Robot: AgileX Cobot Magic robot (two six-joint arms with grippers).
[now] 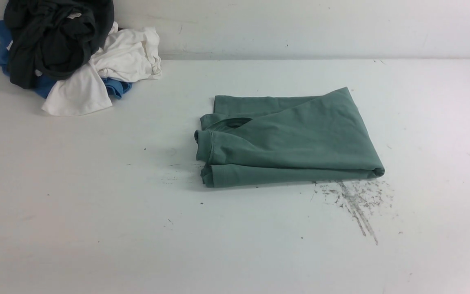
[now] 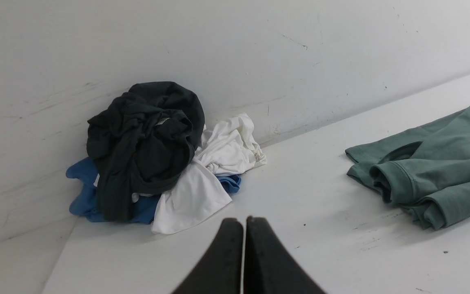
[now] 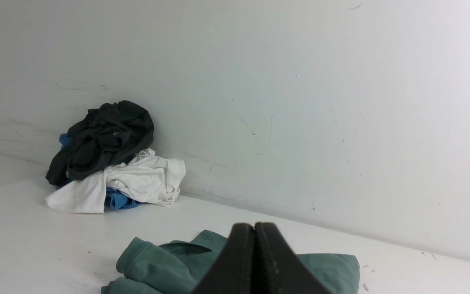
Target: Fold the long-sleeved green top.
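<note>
The green long-sleeved top lies folded into a compact rectangle in the middle of the white table, its ribbed cuff and collar at the left edge. It also shows in the left wrist view as the green top and in the right wrist view as the green top. Neither arm appears in the front view. My left gripper is shut with nothing in it, held off the table short of the top. My right gripper is shut and empty, held up off the table short of the top.
A heap of black, white and blue garments sits at the far left corner against the white back wall. Dark scuff marks streak the table just in front of the top's right end.
</note>
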